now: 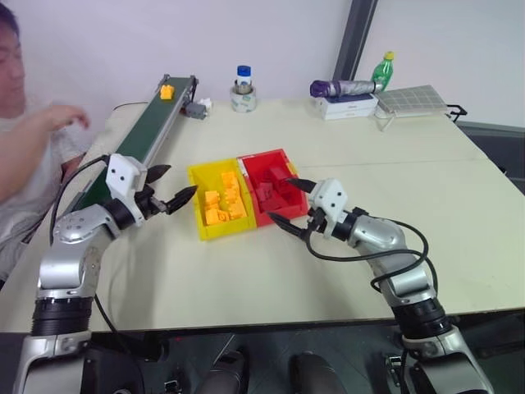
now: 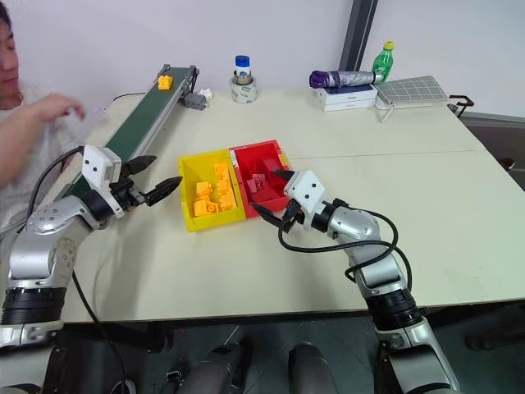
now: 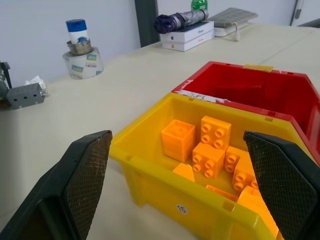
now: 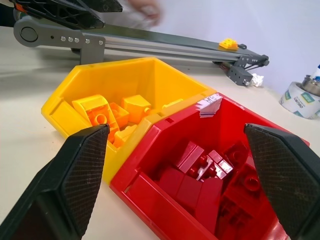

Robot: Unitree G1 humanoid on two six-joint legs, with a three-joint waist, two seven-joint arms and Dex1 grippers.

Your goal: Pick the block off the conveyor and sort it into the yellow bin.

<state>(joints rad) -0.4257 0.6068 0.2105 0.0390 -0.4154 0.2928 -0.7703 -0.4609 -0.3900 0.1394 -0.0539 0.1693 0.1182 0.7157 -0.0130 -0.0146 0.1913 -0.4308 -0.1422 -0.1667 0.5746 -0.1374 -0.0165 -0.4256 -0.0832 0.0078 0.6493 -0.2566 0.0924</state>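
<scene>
The block (image 1: 166, 91), a single yellow-orange brick, is seen lying on the conveyor (image 1: 139, 139) near its far end, close to the motor (image 1: 194, 109), and well apart from both arms. The left gripper (image 1: 170, 193) is held beside the near stretch of the belt, just to the left of the yellow bin (image 1: 197, 215), with its two fingers spread wide and nothing between them; the right gripper (image 1: 289, 203) hovers over the red bin (image 1: 283, 158), likewise spread wide and empty. The step in hand is judged to be the wait for, and approach to, the block. It would be done well if the left gripper, the nearer to the belt, were brought over the belt with its fingers kept apart and set astride the line of the brick, closed only once the brick lies squarely between the pads, then lifted clear of the frame before being carried across to the yellow bin. The frame rails are a likely point of collision. Counts: one block on the belt; two bins, one yellow and one red, set touching side by side; roughly eight yellow bricks heaped in the yellow bin; several red bricks in the red bin, too jumbled for an exact count; one person (image 1: 29, 139) seated beside the conveyor.
</scene>
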